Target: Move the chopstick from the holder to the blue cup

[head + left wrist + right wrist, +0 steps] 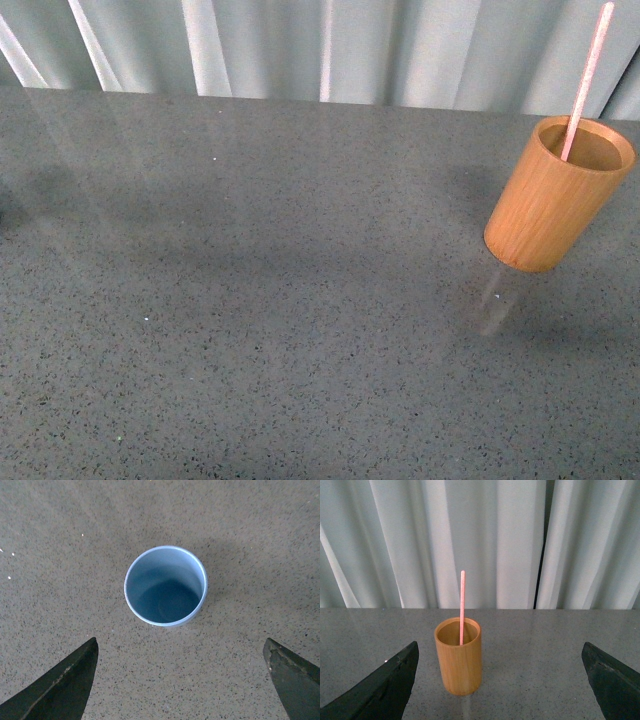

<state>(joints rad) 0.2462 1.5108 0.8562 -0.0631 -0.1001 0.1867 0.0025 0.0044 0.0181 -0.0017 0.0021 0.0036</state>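
Right wrist view: chopstick (462, 605) stands in the holder (458, 662), right gripper (499, 645) spread (empty); probably light, stiff, slick: pinch above holder's rim.

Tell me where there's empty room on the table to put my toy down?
The table is bare from the curtain forward and across to the holder. Only the far right is taken, where the holder stands with the chopstick in it. In the left wrist view, bare tabletop rings the blue cup, out to the left claw.
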